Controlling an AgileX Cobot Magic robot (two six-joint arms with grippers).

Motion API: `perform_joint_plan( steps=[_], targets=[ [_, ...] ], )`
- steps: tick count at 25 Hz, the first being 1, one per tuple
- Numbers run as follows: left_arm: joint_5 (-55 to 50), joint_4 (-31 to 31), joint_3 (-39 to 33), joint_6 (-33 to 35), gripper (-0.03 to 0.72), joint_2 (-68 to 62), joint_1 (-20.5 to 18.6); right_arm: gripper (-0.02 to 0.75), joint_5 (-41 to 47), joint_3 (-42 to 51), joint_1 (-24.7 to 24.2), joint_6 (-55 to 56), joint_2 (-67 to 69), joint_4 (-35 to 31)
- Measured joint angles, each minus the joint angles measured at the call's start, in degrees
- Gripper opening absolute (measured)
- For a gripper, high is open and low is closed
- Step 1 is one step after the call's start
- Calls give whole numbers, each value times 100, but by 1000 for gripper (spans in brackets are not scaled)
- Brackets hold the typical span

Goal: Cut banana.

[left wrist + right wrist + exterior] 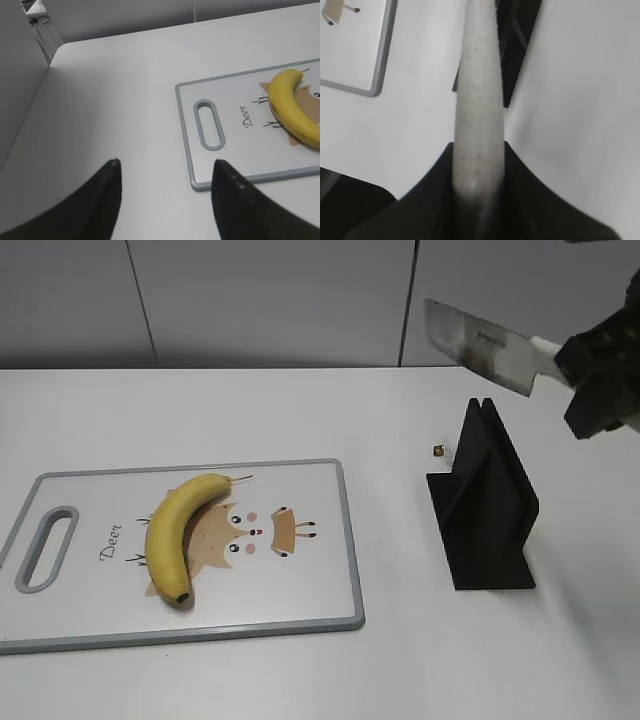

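From outside, your right gripper (590,370) clamps the pale handle of a broad steel knife (480,347), held high over the black angular knife stand (482,505). The curved, smooth yellow banana (180,533) lies on the grey-rimmed cutting board (330,540). Your left wrist shows the left gripper (165,175) spread wide above bare table, board just ahead. Your right wrist shows speckled handle (479,100) pinched between dark fingers (530,200)

The right gripper (590,375) is raised high at the far right, its fingers (427,195) clamped on a knife handle (477,115). The left gripper (165,200) hangs high over the table (125,100), jaws spread apart, holding nothing.
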State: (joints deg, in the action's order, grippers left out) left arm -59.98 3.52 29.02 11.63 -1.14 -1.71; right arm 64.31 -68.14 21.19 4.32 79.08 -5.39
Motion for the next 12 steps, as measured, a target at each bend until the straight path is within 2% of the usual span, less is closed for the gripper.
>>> perform_joint_plan(
  steps=[4, 8, 12],
  targets=[
    [293, 209, 268, 218, 544, -701, 0, 162, 22, -390, 0, -1068, 0, -20],
    [583, 887, 674, 1136, 542, -1674, 0, 162, -33, -678, 0, -2312, 28, -239],
    [935, 1550, 1220, 2082, 542, -2587, 95, 162, -110, -880, 0, -3513, 276, -755]
  ],
)
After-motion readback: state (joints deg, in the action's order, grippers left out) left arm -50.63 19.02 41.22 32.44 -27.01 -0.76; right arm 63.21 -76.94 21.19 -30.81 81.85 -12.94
